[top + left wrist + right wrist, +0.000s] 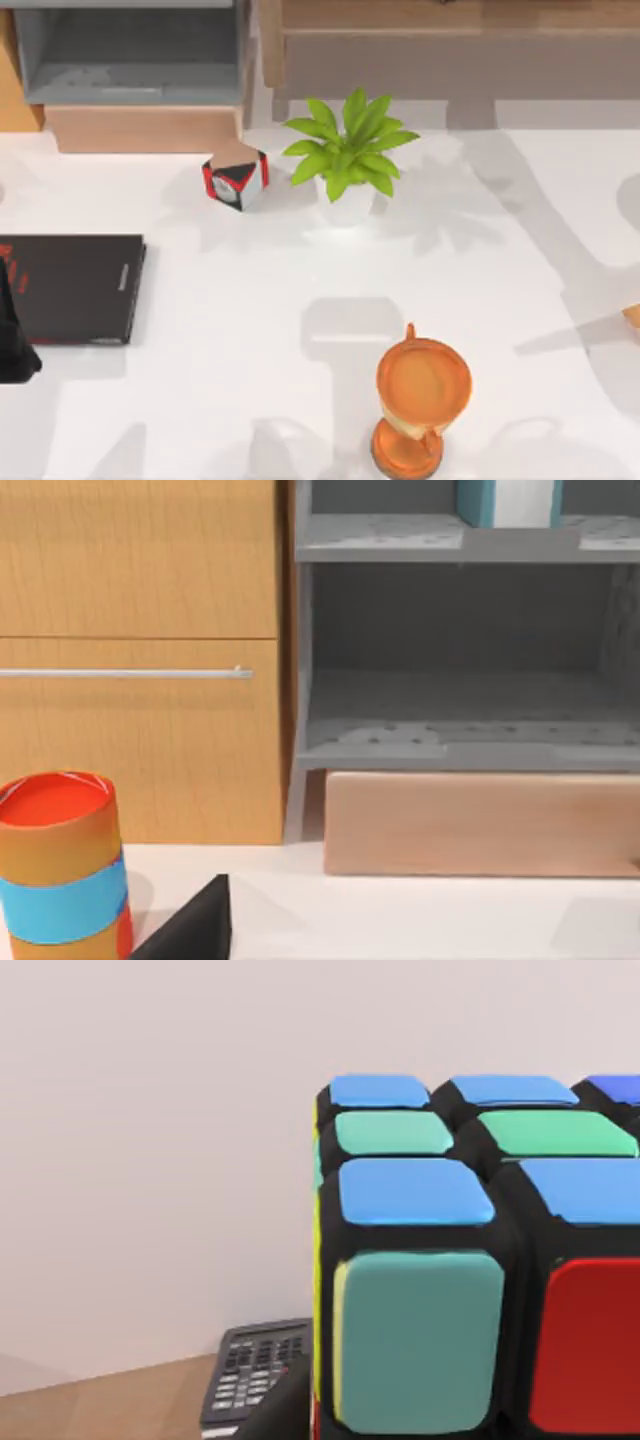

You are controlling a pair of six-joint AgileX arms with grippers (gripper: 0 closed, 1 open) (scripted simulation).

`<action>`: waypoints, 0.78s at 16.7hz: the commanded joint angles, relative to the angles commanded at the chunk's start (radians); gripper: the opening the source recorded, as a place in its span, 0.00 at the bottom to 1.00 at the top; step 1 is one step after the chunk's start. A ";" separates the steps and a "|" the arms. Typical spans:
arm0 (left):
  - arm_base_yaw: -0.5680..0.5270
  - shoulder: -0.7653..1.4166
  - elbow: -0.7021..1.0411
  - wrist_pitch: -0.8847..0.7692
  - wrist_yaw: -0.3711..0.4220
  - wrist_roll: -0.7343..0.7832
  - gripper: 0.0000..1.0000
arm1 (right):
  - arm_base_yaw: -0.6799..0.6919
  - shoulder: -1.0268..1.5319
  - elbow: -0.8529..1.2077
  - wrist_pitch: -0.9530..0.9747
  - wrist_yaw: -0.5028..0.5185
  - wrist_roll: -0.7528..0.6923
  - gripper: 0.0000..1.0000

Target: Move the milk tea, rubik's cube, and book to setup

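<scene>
- potted plant (pixel 347 160): green leaves in a white pot, standing on the white table (pixel 200 400) toward its back.
- small red, black and white box (pixel 236 179): just left of the potted plant, tilted on a corner.
- black book with red lettering (pixel 72 288): flat, well to the plant's left and nearer the front.
- orange hourglass-shaped trophy (pixel 420 400): well in front of the plant.
- grey open shelf (pixel 130 55): behind the plant to its left, resting on a pale wooden block (pixel 140 128).
- wooden cabinet (pixel 140 660): beside that shelf, with a metal handle bar (pixel 125 673).
- black calculator (pixel 255 1372): lying on a wooden surface.

one cube (pixel 470 1260), two books (pixel 72 288) (pixel 508 502)
</scene>
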 joint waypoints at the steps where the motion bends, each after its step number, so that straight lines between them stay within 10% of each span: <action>1: 0.000 0.000 0.000 0.000 0.000 0.000 1.00 | -0.006 0.031 0.043 -0.009 -0.012 -0.002 0.00; 13: 0.000 0.000 0.000 0.000 0.000 0.000 1.00 | 0.018 0.242 0.226 -0.149 -0.127 -0.073 0.08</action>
